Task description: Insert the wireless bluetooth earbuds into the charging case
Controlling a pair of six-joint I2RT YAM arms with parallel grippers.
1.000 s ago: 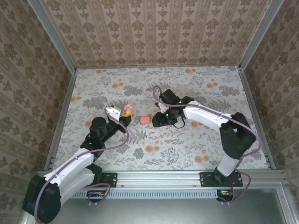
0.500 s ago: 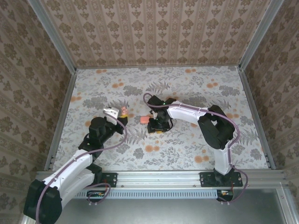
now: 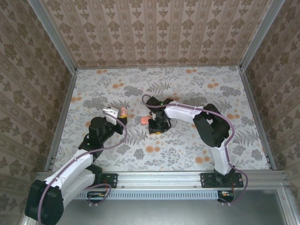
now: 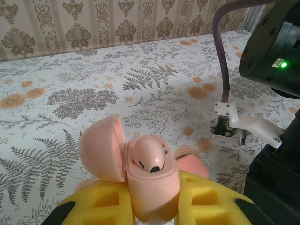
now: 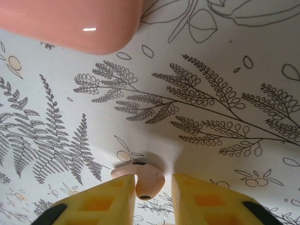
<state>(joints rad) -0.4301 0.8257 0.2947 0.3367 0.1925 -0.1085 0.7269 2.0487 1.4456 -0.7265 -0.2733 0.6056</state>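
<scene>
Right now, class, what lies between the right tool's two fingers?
An earbud lies on the table between the right tool's yellow fingers, seen in the right wrist view.

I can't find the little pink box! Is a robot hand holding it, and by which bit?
Yes. The left gripper holds the charging case by its lower body, between the yellow fingers, with the lid open.

Noted: charging case point(image 4: 154, 192) smooth pink plastic, soft sheen; earbud point(image 5: 146, 180) matt pink plastic; pink piece point(image 5: 70, 23) glossy, highlight seen — table cover point(image 3: 187, 89) matt, printed; near frame rail point(image 3: 164, 177) bare metal.
</scene>
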